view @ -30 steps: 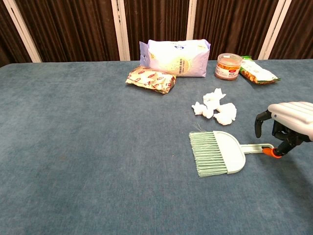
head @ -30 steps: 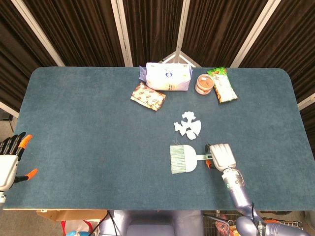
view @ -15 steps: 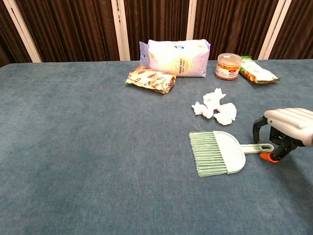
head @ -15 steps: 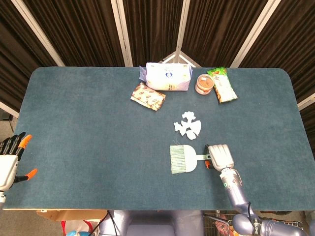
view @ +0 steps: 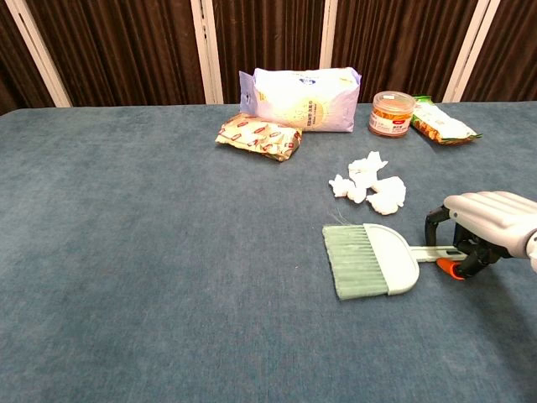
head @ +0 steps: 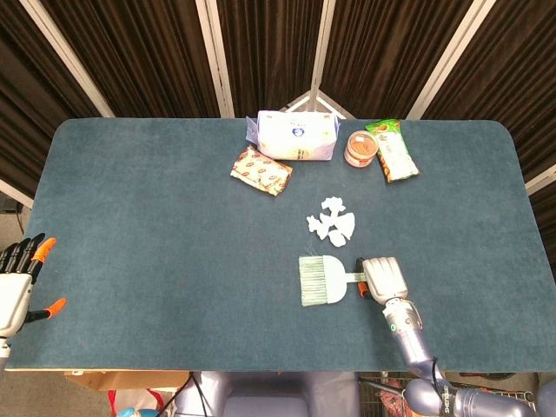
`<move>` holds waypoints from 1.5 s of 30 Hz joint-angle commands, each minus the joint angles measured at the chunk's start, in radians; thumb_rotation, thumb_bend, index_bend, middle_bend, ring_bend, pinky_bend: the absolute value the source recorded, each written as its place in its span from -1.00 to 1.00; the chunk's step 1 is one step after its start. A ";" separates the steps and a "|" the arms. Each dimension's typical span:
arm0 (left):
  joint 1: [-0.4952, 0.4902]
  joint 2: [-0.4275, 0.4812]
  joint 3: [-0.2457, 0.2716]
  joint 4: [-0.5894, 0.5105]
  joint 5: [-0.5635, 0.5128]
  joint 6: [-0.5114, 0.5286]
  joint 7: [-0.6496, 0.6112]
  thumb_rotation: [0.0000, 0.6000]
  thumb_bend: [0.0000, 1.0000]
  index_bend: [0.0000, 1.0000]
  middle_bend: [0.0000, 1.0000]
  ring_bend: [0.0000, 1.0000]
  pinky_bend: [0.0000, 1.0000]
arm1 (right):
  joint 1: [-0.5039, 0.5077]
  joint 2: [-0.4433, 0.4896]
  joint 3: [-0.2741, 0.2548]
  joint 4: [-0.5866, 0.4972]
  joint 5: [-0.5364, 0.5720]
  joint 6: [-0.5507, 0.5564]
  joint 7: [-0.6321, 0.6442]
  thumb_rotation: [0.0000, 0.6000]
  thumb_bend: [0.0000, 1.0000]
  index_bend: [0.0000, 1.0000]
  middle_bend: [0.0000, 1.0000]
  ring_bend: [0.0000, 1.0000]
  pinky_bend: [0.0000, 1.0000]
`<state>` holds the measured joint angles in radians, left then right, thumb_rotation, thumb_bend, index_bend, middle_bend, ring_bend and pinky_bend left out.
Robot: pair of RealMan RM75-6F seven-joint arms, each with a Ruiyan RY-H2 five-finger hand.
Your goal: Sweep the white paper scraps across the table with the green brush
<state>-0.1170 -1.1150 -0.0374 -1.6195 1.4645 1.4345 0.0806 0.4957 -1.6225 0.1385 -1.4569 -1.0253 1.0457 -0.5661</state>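
over the last second i had brought my right hand (view: 480, 225) in along the table toward the green brush (view: 369, 260), and it now sat over the end of the brush handle, fingers curled down around it. the brush head had shifted a little to the left as the hand arrived. from the chest view the fingers looked wrapped about the handle, but i could not tell whether they had truly gripped it or only cupped it. the brush still lay flat on the blue table (head: 156, 217), bristles pointing left, handle toward the hand. the white paper scraps (head: 331, 221) sat in a small cluster just beyond the brush head, not touching it and unmoved. my left hand (head: 19, 278) hung at the near left table edge, fingers spread, holding nothing. i judged the grasp nearly made and no sweeping yet begun; next would be securing the handle and lifting the brush behind the scraps.
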 commanded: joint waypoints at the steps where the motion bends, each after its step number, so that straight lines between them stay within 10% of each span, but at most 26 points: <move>1: 0.000 0.000 0.000 0.000 -0.002 -0.001 -0.001 1.00 -1.00 -1.00 -1.00 -1.00 -1.00 | 0.001 0.001 0.000 -0.004 -0.007 0.006 0.006 1.00 0.10 0.56 0.96 1.00 0.87; 20: 0.000 0.001 0.001 -0.003 0.000 -0.002 0.002 1.00 -1.00 -1.00 -1.00 -1.00 -1.00 | 0.016 0.133 0.048 -0.130 -0.066 0.097 -0.006 1.00 0.17 0.75 0.96 1.00 0.87; 45: -0.011 0.017 -0.006 -0.016 -0.033 -0.041 -0.036 1.00 -1.00 -1.00 -1.00 -1.00 -1.00 | 0.204 -0.009 0.165 -0.001 0.066 0.069 -0.189 1.00 0.19 0.81 0.96 1.00 0.87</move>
<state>-0.1274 -1.0987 -0.0426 -1.6349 1.4330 1.3952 0.0459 0.6843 -1.6132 0.3004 -1.4764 -0.9681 1.1235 -0.7394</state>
